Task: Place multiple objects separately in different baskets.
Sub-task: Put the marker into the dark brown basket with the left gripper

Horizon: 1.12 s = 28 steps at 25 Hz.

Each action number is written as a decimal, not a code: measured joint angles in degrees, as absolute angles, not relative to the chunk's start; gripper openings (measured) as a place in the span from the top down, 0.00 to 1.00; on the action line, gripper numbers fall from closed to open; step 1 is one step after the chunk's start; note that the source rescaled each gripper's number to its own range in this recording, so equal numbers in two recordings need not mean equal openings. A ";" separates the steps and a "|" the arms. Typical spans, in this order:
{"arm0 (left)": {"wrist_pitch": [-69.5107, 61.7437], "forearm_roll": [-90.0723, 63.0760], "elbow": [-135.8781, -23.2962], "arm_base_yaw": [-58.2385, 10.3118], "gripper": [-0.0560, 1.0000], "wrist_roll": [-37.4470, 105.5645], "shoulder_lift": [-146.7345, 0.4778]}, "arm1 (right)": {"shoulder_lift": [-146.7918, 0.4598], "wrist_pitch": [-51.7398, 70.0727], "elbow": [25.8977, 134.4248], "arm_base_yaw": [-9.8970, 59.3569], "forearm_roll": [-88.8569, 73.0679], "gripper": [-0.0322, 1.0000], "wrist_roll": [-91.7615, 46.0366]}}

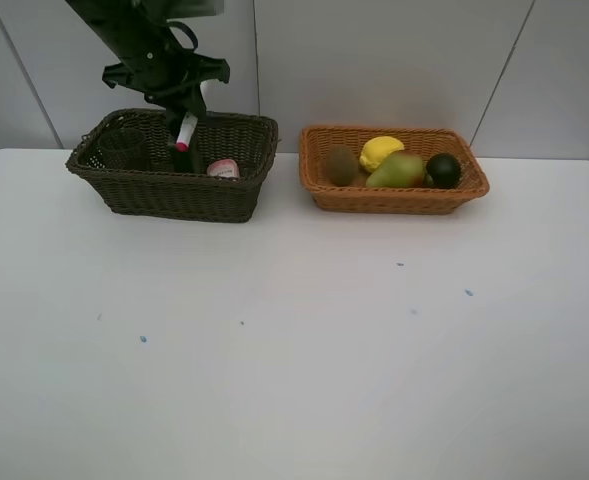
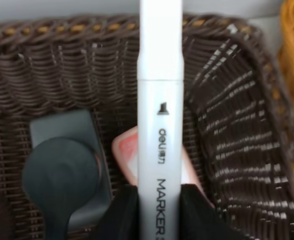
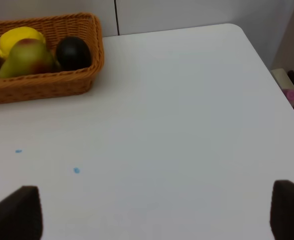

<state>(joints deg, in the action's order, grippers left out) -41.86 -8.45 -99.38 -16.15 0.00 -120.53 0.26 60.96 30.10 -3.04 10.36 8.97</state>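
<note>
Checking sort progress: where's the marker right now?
The marker is clamped in the left pincer, hanging over the dark brown basket on the left of the high view, above the pink bottle and dark pump bottle.

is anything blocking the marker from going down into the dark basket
Nothing visible blocks it. The left pincer holds the white marker over the dark brown basket, whose top is open. A dark pump bottle and a pink bottle already lie on the bottom below, so the marker may land on or beside them.
</note>
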 joint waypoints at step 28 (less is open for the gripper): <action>-34.72 -10.16 -99.95 -17.82 0.76 7.96 -128.74 | 0.26 60.96 30.10 -3.04 10.36 0.00 8.97</action>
